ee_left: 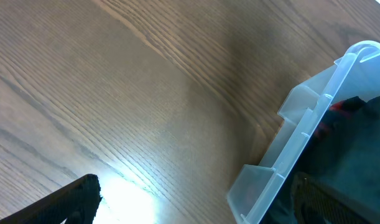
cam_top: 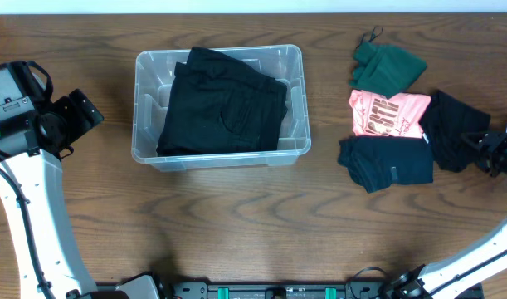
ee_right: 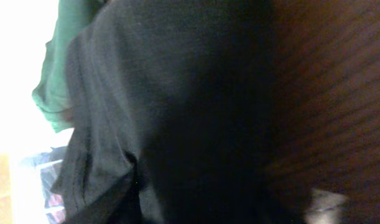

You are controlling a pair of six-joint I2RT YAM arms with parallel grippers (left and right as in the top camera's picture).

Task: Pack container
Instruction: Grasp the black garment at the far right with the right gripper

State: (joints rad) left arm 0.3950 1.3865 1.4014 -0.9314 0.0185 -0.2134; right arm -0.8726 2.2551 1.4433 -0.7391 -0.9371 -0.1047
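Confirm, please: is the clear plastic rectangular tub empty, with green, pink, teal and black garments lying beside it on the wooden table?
Not empty: the overhead view shows the clear plastic rectangular tub holding a folded black garment; the green, pink, teal and black garments do lie beside it on the wooden table.

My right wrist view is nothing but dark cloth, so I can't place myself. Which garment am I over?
Observer: The black garment at the far right of the pile, next to the pink shirt.
Operator: Anything in the tub?
Observer: Yes, the clear tub holds one pair of folded black pants.
Operator: Is the left arm in my way?
Observer: No, its jaws stand open over the table, left of the tub and not touching it.
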